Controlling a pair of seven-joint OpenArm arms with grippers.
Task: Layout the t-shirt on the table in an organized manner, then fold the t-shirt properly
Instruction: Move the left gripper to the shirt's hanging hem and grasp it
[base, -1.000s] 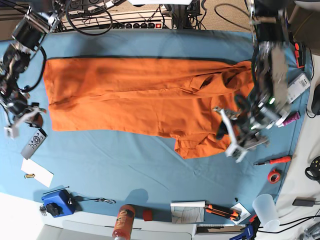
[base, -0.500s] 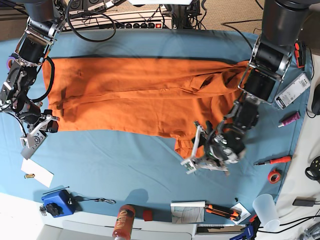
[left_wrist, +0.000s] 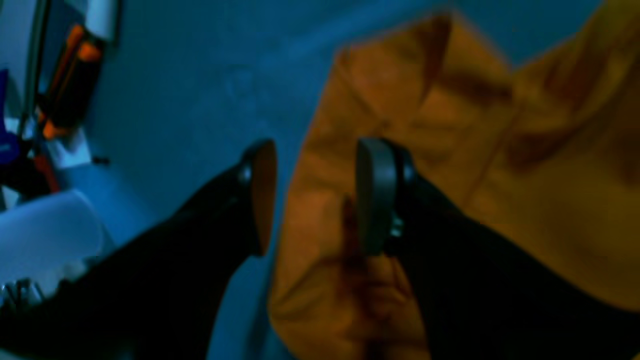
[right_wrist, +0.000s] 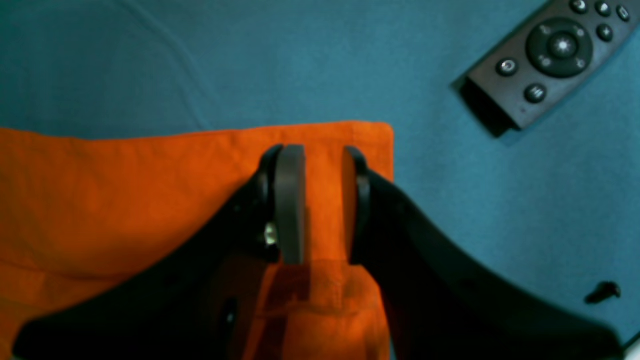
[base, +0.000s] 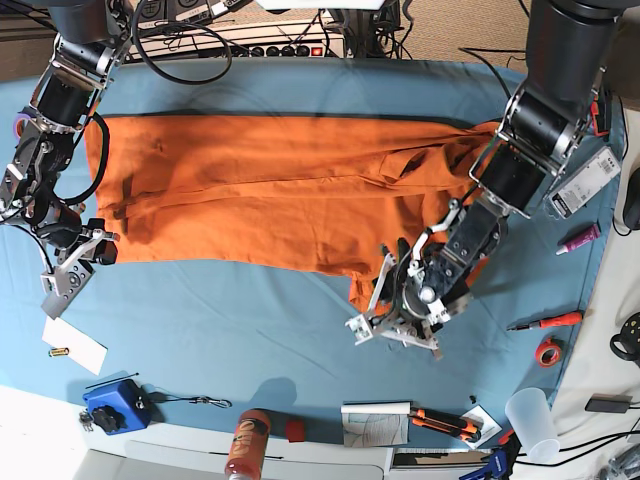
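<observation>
The orange t-shirt (base: 280, 190) lay spread across the teal tabletop (base: 250, 330), running from about 9 o'clock to 3 o'clock in the base view, with a rumpled flap hanging down toward 5 o'clock. The left hand (base: 395, 325) sat at that flap's lower edge; in its wrist view its fingers (left_wrist: 372, 195) stood apart, one over the orange cloth and the other over bare blue, nothing pinched between them. The right hand (base: 72, 270) was at the shirt's 9 o'clock end. Its wrist view showed the two pads (right_wrist: 291, 200) with a narrow gap, straddling the corner of the cloth; I could not tell whether cloth was clamped. A dark remote control (right_wrist: 547, 55) lay at 7 o'clock of that hand, apart from the shirt.
</observation>
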